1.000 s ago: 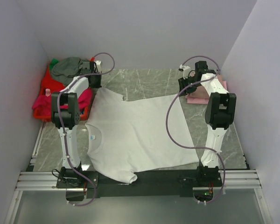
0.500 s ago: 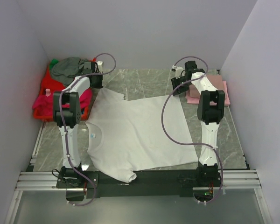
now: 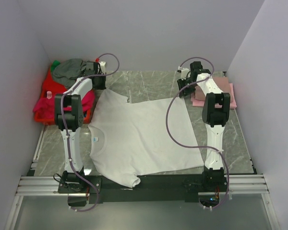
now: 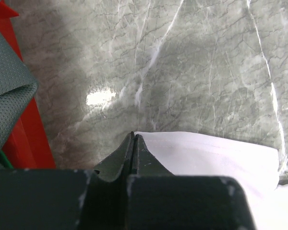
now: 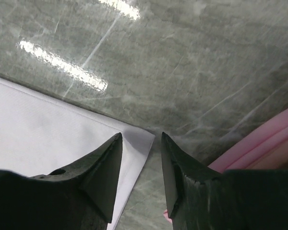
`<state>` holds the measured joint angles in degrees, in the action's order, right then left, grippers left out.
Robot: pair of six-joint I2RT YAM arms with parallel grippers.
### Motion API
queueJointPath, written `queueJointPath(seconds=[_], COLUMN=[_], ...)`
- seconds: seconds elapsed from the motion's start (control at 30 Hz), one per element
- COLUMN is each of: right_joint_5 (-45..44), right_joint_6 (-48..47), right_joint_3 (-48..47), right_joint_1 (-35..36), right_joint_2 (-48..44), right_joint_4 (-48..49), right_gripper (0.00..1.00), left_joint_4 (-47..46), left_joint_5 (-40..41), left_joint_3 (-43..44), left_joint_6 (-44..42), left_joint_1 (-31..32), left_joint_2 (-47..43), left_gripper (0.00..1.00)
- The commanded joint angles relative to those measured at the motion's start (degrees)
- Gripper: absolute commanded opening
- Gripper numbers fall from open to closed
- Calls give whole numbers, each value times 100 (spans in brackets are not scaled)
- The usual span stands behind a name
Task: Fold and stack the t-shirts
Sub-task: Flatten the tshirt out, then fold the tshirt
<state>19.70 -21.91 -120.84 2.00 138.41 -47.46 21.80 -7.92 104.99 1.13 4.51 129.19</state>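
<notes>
A white t-shirt (image 3: 139, 134) with a small light-blue neck label (image 3: 96, 140) lies spread flat on the marble table. My left gripper (image 3: 100, 86) sits at its far left sleeve, and in the left wrist view (image 4: 133, 135) its jaws are shut at the sleeve's corner (image 4: 201, 153). My right gripper (image 3: 184, 91) is open at the shirt's far right hem corner. In the right wrist view (image 5: 140, 136) its fingers straddle that corner (image 5: 143, 139) without touching it. A folded pale pink t-shirt (image 3: 216, 93) lies just right of the right gripper.
A red plastic basket (image 3: 41, 115) at the far left holds a grey t-shirt (image 3: 69, 69), a magenta one (image 3: 42, 101) and a green one (image 3: 54, 63). The grey shirt (image 4: 9, 96) and basket (image 4: 31, 143) lie close left of the left gripper. Walls enclose three sides.
My right arm has swung left, off the pink shirt, to the white shirt's far right corner, then settled there. The left arm has not moved.
</notes>
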Motion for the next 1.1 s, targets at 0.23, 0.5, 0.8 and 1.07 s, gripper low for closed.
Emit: queueJointPath(seconds=[0.23, 0.5, 0.8, 1.07], right_joint_5=[253, 227, 508, 833], right_joint_6=[20, 3, 55, -85], right_joint_3=[-256, -81, 482, 1052], right_joint_1=[-33, -68, -173, -165], right_joint_2=[108, -436, -1272, -1562], right_joint_4=[-317, -27, 431, 501], right_gripper=[12, 0, 0, 0], left_joint_4=[-124, -281, -686, -712], left_joint_5=[-139, -245, -394, -535], left_joint_3=[101, -154, -874, -1392], left_joint_6=[-7, 2, -25, 54], left_joint_1=[6, 6, 6, 6], left_joint_2=[-139, -508, -1281, -1817], left_gripper=[0, 0, 0, 0])
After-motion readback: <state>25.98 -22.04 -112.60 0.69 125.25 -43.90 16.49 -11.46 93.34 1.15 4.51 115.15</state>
